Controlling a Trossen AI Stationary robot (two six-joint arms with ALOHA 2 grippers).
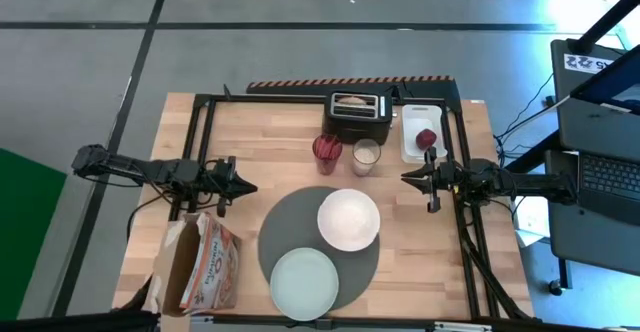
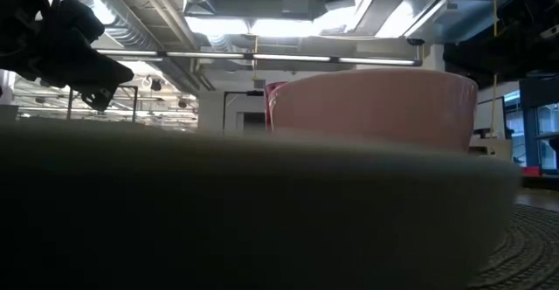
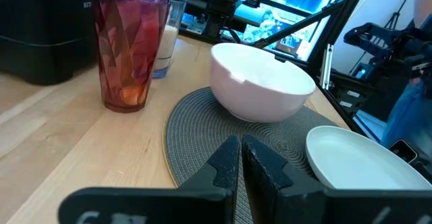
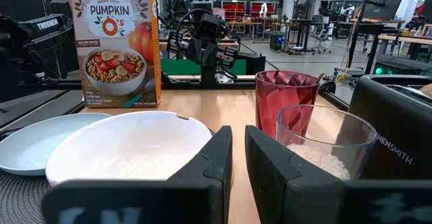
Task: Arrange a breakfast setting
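Start on your left: the left claw [image 1: 247, 186] hovers over bare desk [image 1: 280, 142], just off the left edge of the placemat [image 1: 290, 230], with its fingers pressed together and nothing between them. Below it a cereal box [image 1: 205, 265] lies near the desk's left front corner.

Moving to the middle, the round dark-grey placemat sits at the front centre of the desk. The pale green plate [image 1: 304, 283] rests on its front left part, overhanging the mat's edge, and the white bowl [image 1: 349, 218] stands on its upper right part, close beside the plate. Behind the mat you have a red tumbler [image 1: 327, 149], a clear glass [image 1: 366, 156] with something pale in it, and the black toaster [image 1: 360, 116].

On the right, the right claw [image 1: 408, 177] hangs above the desk just right of the glass, nearly closed and empty, with the white tray [image 1: 419, 132] behind it.

By my reading, mat, plate and bowl are placed; the spoon is what remains, and its handle sticks up out of the red tumbler.
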